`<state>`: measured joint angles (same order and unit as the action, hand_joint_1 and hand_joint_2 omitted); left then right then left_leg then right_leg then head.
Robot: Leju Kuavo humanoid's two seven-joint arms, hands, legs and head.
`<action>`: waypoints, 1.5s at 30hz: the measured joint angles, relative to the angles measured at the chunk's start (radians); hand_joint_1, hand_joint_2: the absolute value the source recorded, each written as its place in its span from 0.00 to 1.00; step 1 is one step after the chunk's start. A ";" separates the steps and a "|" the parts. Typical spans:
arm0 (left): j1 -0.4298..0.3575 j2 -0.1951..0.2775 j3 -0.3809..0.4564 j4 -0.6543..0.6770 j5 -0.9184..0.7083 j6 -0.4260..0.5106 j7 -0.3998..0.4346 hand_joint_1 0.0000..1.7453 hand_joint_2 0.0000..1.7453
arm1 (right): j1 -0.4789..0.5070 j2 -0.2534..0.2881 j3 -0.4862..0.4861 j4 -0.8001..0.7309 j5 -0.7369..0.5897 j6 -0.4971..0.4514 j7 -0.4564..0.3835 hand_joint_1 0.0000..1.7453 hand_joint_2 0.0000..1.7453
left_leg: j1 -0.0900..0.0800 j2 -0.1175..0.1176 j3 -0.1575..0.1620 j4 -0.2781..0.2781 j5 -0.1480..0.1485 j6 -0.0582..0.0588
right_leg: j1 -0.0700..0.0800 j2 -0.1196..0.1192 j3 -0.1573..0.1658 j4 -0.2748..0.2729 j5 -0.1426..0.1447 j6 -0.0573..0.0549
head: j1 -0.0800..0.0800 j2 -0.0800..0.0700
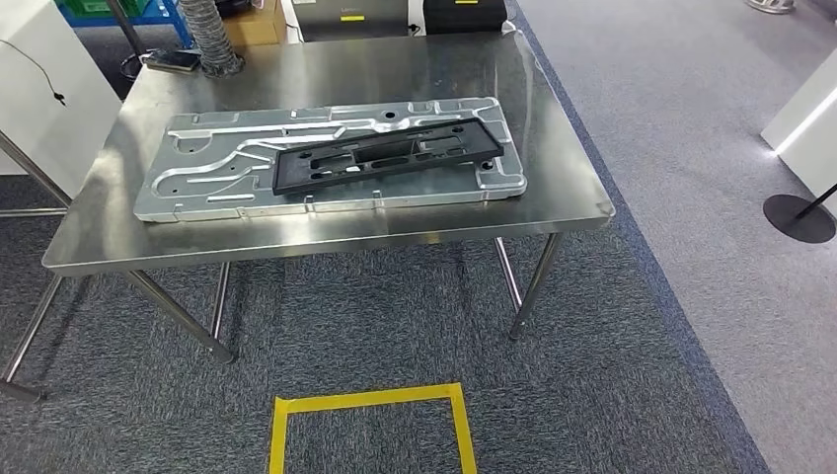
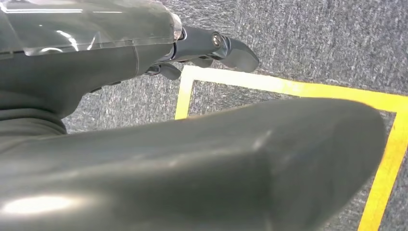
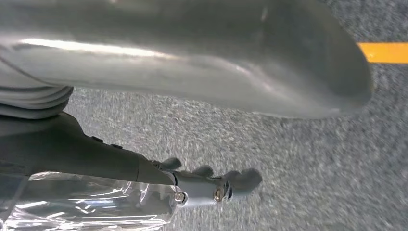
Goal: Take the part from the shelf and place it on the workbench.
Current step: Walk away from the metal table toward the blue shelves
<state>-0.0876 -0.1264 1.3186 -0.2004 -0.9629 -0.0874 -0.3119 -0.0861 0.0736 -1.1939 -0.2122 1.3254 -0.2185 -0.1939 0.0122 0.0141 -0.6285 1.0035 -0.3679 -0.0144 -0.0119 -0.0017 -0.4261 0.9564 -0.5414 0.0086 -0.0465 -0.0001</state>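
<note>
No text, label, brand or number can be read anywhere, neither on the black part point(image 1: 390, 155) lying on the silver panel point(image 1: 326, 158) nor on the dark boxes point(image 1: 395, 15) behind the workbench point(image 1: 326, 227).

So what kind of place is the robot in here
Probably a factory test area or workshop: a stainless steel workbench carries a stamped silver metal panel and black plastic frame part, with yellow floor tape.

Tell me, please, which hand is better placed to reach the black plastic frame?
Left, marginally: left hand and right hand both hang empty, but the black plastic frame sits slightly left of centre.
</note>
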 joint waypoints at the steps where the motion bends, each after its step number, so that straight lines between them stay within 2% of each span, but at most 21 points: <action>1: 0.001 0.004 -0.002 0.000 -0.001 0.001 0.000 0.00 0.00 | 0.000 0.005 0.001 0.002 0.002 0.002 0.009 0.00 0.00 | 0.002 -0.002 -0.007 0.012 -0.018 -0.006 | 0.000 -0.002 -0.010 0.000 0.011 -0.010 | 0.000 0.000; 5: 0.004 0.017 -0.007 0.000 -0.004 0.004 -0.007 0.00 0.00 | 0.001 0.020 0.004 0.005 0.009 0.003 0.065 0.00 0.00 | 0.006 -0.005 -0.060 0.221 -0.206 -0.018 | 0.005 -0.007 -0.069 0.003 0.060 -0.032 | 0.000 0.000; 7: 0.004 0.025 -0.010 0.000 -0.007 0.006 -0.011 0.00 0.00 | 0.004 0.027 0.004 0.006 0.010 0.001 0.088 0.00 0.00 | 0.006 -0.005 -0.052 0.294 -0.205 -0.019 | 0.010 -0.007 -0.107 0.012 0.082 -0.033 | 0.000 0.000; 10: 0.001 0.035 -0.013 0.000 -0.012 0.007 -0.018 0.00 0.00 | 0.007 0.036 0.004 0.008 0.007 -0.002 0.107 0.00 0.00 | 0.003 -0.007 0.078 0.167 -0.138 -0.006 | 0.016 -0.006 -0.160 0.032 0.109 -0.026 | 0.000 0.000; 12: -0.004 0.038 -0.014 0.000 -0.013 0.006 -0.023 0.00 0.00 | 0.007 0.042 0.005 0.008 0.006 -0.004 0.111 0.00 0.00 | -0.002 -0.007 0.175 0.024 -0.161 0.008 | 0.018 -0.006 -0.179 0.043 0.125 -0.018 | 0.000 0.000; 14: -0.006 0.040 -0.015 0.000 -0.012 0.003 -0.030 0.00 0.00 | 0.007 0.044 0.005 0.008 0.007 -0.004 0.112 0.00 0.00 | -0.007 -0.007 0.197 -0.031 -0.176 0.022 | 0.018 -0.007 -0.186 0.045 0.143 -0.006 | 0.000 0.000; 16: -0.005 0.040 -0.015 0.000 -0.010 0.002 -0.037 0.00 0.00 | 0.008 0.044 0.006 0.009 0.009 -0.004 0.109 0.00 0.00 | -0.006 -0.004 0.180 -0.033 -0.157 0.038 | 0.014 -0.005 -0.196 0.052 0.139 0.006 | 0.000 0.000; 20: -0.007 0.040 -0.015 0.000 -0.005 0.000 -0.043 0.00 0.00 | 0.009 0.044 0.006 0.009 0.011 -0.004 0.092 0.00 0.00 | -0.004 0.001 0.121 -0.034 -0.106 0.057 | 0.005 0.000 -0.246 0.231 -0.042 0.024 | 0.000 0.000; 21: -0.007 0.040 -0.015 0.000 -0.005 0.000 -0.044 0.00 0.00 | 0.009 0.044 0.007 0.009 0.011 -0.004 0.086 0.00 0.00 | -0.005 0.001 0.105 -0.033 -0.093 0.056 | 0.003 0.000 -0.251 0.283 -0.064 0.028 | 0.000 0.000; 23: -0.007 0.040 -0.015 0.000 -0.005 0.000 -0.044 0.00 0.00 | 0.007 0.044 0.008 0.010 0.008 -0.003 0.071 0.00 0.00 | -0.005 0.002 0.069 -0.024 -0.071 0.052 | 0.000 0.000 -0.223 0.313 -0.033 0.032 | 0.000 0.000; 25: -0.007 0.039 -0.015 0.000 -0.005 -0.001 -0.041 0.00 0.00 | 0.005 0.044 0.008 0.010 0.004 -0.001 0.060 0.00 0.00 | -0.004 0.003 0.033 -0.010 -0.053 0.046 | -0.001 0.000 -0.133 0.220 0.022 0.028 | 0.000 0.000; 27: -0.007 0.038 -0.015 0.000 -0.005 -0.002 -0.037 0.00 0.00 | 0.000 0.043 0.008 0.010 -0.001 0.000 0.056 0.00 0.00 | -0.006 0.003 0.009 0.003 -0.036 0.036 | 0.002 0.000 -0.032 0.073 0.013 0.018 | 0.000 0.000; 30: -0.007 0.036 -0.015 0.000 -0.006 -0.005 -0.032 0.00 0.00 | -0.002 0.043 0.007 0.010 -0.019 0.004 0.055 0.00 0.00 | -0.006 0.005 -0.001 0.000 -0.007 0.017 | 0.008 0.000 -0.004 0.002 -0.001 -0.002 | 0.000 0.000; 31: -0.006 0.036 -0.015 0.000 -0.007 -0.006 -0.030 0.00 0.00 | -0.002 0.043 0.006 0.010 -0.029 0.006 0.056 0.00 0.00 | -0.005 0.003 -0.005 0.003 -0.009 0.012 | 0.007 -0.002 -0.012 0.001 0.010 -0.009 | 0.000 0.000; 33: -0.003 0.033 -0.015 0.000 -0.008 -0.010 -0.028 0.00 0.00 | -0.002 0.041 0.001 0.010 -0.047 0.008 0.062 0.00 0.00 | -0.002 -0.002 -0.024 0.051 -0.073 0.003 | 0.003 -0.006 -0.036 -0.002 0.035 -0.024 | 0.000 0.000; 35: -0.003 0.029 -0.015 0.000 -0.010 -0.016 -0.028 0.00 0.00 | -0.001 0.038 -0.003 0.010 -0.054 0.011 0.070 0.00 0.00 | 0.001 -0.005 -0.051 0.169 -0.184 -0.003 | 0.005 -0.008 -0.068 0.000 0.060 -0.031 | 0.000 0.000; 37: -0.004 0.027 -0.015 0.000 -0.012 -0.020 -0.031 0.00 0.00 | -0.001 0.034 -0.006 0.010 -0.055 0.017 0.073 0.00 0.00 | 0.002 -0.005 -0.060 0.277 -0.219 -0.006 | 0.008 -0.007 -0.104 0.005 0.082 -0.032 | 0.000 0.000; 39: -0.004 0.026 -0.015 0.000 -0.009 -0.020 -0.037 0.00 0.00 | 0.000 0.032 -0.008 0.010 -0.056 0.028 0.068 0.00 0.00 | 0.002 -0.005 -0.022 0.283 -0.159 -0.005 | 0.008 -0.007 -0.141 0.014 0.101 -0.027 | 0.000 0.000; 41: -0.005 0.025 -0.015 0.000 -0.005 -0.018 -0.040 0.00 0.00 | 0.001 0.032 -0.009 0.010 -0.058 0.040 0.059 0.00 0.00 | 0.000 -0.005 0.078 0.167 -0.122 0.001 | 0.010 -0.007 -0.171 0.028 0.117 -0.020 | 0.000 0.000; 43: -0.008 0.025 -0.015 0.000 -0.003 -0.014 -0.041 0.00 0.00 | 0.001 0.031 -0.010 0.010 -0.059 0.051 0.049 0.00 0.00 | -0.002 -0.006 0.174 0.023 -0.161 0.012 | 0.013 -0.006 -0.188 0.042 0.129 -0.010 | 0.000 0.000; 45: -0.008 0.025 -0.015 0.000 -0.001 -0.009 -0.040 0.00 0.00 | 0.000 0.030 -0.011 0.010 -0.061 0.064 0.040 0.00 0.00 | -0.004 -0.005 0.201 -0.035 -0.188 0.025 | 0.014 -0.007 -0.193 0.047 0.141 0.003 | 0.000 0.000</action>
<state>-0.0957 -0.1014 1.3034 -0.2003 -0.9644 -0.0961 -0.3519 -0.0859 0.1035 -1.2048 -0.2022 1.2648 -0.1544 -0.1542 0.0077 0.0088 -0.4279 0.9688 -0.5560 0.0107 0.0020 -0.0091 -0.6193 1.0030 -0.4004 0.0116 -0.0465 0.0000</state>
